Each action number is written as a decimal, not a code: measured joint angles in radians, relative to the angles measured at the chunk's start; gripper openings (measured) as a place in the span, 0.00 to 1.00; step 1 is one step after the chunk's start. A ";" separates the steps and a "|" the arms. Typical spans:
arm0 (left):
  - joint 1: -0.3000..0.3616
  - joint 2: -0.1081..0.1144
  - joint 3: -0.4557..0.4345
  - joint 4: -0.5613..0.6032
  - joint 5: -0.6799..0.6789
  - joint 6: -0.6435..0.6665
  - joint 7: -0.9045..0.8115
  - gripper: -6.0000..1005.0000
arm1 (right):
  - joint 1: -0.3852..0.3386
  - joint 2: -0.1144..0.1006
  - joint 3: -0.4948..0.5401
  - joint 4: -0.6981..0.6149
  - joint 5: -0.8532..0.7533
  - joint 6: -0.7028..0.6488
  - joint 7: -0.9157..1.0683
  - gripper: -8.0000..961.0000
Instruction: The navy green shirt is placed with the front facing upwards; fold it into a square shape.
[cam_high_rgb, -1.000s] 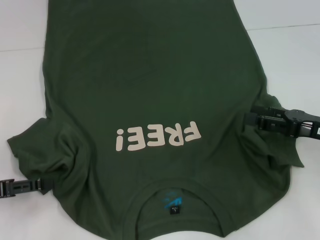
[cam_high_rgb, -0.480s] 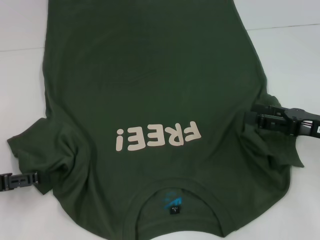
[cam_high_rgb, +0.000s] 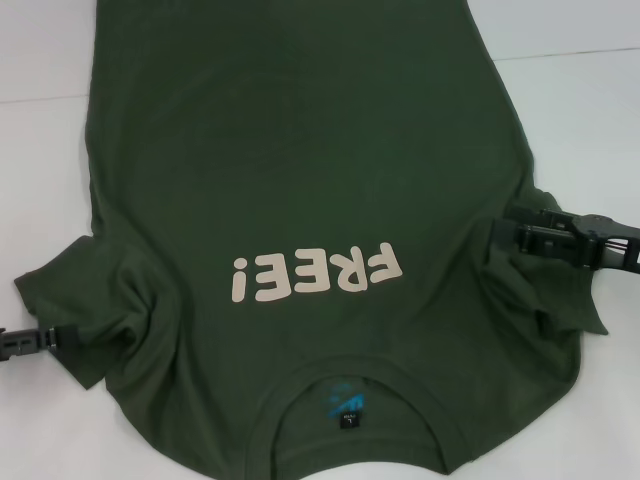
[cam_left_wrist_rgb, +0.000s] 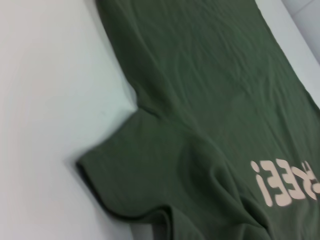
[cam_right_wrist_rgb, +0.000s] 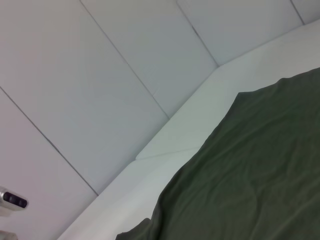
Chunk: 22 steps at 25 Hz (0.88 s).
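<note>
Two grippers flanked the "FREE!" print (cam_high_rgb: 315, 274): the left gripper (cam_high_rgb: 68, 340) at the left sleeve's edge, the right gripper (cam_high_rgb: 510, 232) on the right sleeve; whether either pair of jaws gripped cloth, I couldn't tell. The navy green shirt (cam_high_rgb: 300, 150) lay front-up on the white worktop (cam_high_rgb: 45, 50).

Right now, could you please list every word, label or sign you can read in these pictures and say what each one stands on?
"FREE!" in cream letters on the chest of the shirt, upside down in the head view; partly visible in the left wrist view too.
Inside the collar: a blue logo on the cloth and, on the black neck label, a small white mark, too small to read.
Right wrist view: no text.
</note>
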 joint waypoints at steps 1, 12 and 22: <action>0.000 0.001 0.000 0.003 0.000 -0.003 0.000 0.88 | 0.000 0.000 0.002 0.000 0.000 0.000 0.000 0.95; -0.014 0.003 0.006 -0.005 0.012 -0.076 -0.002 0.87 | 0.002 -0.001 0.013 0.000 0.000 0.000 0.013 0.95; -0.045 0.005 0.011 -0.037 0.026 -0.094 -0.002 0.87 | 0.005 -0.002 0.023 -0.009 0.000 0.002 0.018 0.95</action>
